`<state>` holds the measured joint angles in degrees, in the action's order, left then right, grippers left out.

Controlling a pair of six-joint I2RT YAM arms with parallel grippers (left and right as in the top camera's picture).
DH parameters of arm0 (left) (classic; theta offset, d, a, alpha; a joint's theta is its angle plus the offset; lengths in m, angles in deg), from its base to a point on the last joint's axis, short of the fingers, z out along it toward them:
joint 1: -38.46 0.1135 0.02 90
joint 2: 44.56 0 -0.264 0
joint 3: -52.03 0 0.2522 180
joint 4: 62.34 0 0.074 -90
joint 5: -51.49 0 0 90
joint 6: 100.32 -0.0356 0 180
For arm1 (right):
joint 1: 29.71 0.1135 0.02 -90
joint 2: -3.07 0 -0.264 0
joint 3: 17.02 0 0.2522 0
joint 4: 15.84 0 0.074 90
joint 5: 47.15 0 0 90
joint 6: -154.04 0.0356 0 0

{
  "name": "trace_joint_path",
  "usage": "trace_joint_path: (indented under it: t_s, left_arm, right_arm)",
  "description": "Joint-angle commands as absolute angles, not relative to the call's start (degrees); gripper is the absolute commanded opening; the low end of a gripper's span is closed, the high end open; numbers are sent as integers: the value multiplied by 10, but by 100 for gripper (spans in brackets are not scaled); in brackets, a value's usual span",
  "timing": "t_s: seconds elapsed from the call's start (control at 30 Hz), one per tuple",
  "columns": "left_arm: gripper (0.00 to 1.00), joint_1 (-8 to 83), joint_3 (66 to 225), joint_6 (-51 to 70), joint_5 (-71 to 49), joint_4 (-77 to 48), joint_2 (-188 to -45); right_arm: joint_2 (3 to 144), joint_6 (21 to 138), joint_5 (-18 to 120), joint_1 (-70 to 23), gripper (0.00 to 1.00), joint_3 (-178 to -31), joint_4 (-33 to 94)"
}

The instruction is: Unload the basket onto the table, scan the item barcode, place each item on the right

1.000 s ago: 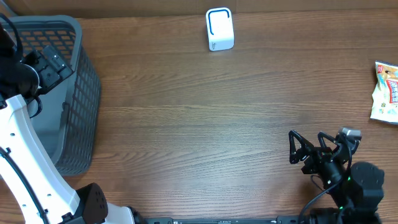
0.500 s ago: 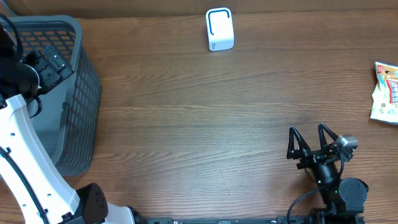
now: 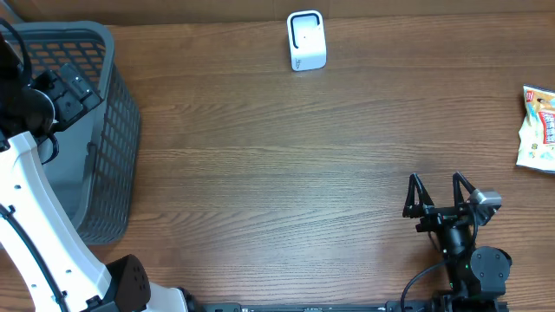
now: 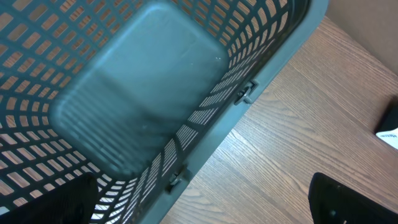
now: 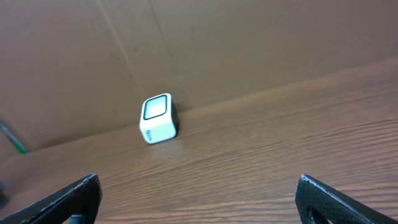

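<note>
Lying at the far right edge of the overhead frame, partly cut off, is one snack packet (image 3: pixel 538 128), pale with red and yellow print, flat on the wooden bench (image 3: pixel 260 173). No barcode can be made out on it at this size.

One scanner (image 3: pixel 306 40), a small white box with a blue-outlined window, stands at the upper middle of the overhead frame, well apart from the packet. In the right wrist view the same box sits left of centre, against a brown cardboard wall (image 5: pixel 249 43).

There are two arms and two pincers. The right pincer (image 3: pixel 440 192) is at the lower right of the overhead frame, its two dark fingers spread wide and holding nothing (the packet lies well above it, toward the frame's right edge).

The left pincer (image 4: pixel 208 202) hangs over the one grey mesh basket (image 3: pixel 104 130), which fills the left side of the overhead frame. Only the tips of its two fingers show, at the lower corners of the left wrist view; they stand wide apart with nothing between them, the basket's rim and a strip of bench below.
</note>
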<state>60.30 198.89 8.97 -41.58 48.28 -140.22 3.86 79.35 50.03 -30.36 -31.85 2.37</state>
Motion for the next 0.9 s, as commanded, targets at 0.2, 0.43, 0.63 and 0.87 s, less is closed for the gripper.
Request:
trace_joint_path:
  t_s: [0.2, 0.43, 0.63, 0.87]
  left_arm:
    - [100, 602, 1988, 83, -419, 482, -1401]
    - [100, 602, 1988, 83, -419, 482, -1401]
    - [100, 602, 1988, 83, -419, 482, -1401]
    - [100, 602, 1988, 83, -419, 482, -1401]
  right_arm:
    - [32, 630, 454, -301, 100, -313, 27]
    - [32, 625, 454, -301, 100, -313, 28]
    - [32, 657, 457, -301, 100, -313, 27]
    - [32, 615, 448, -301, 100, -313, 28]
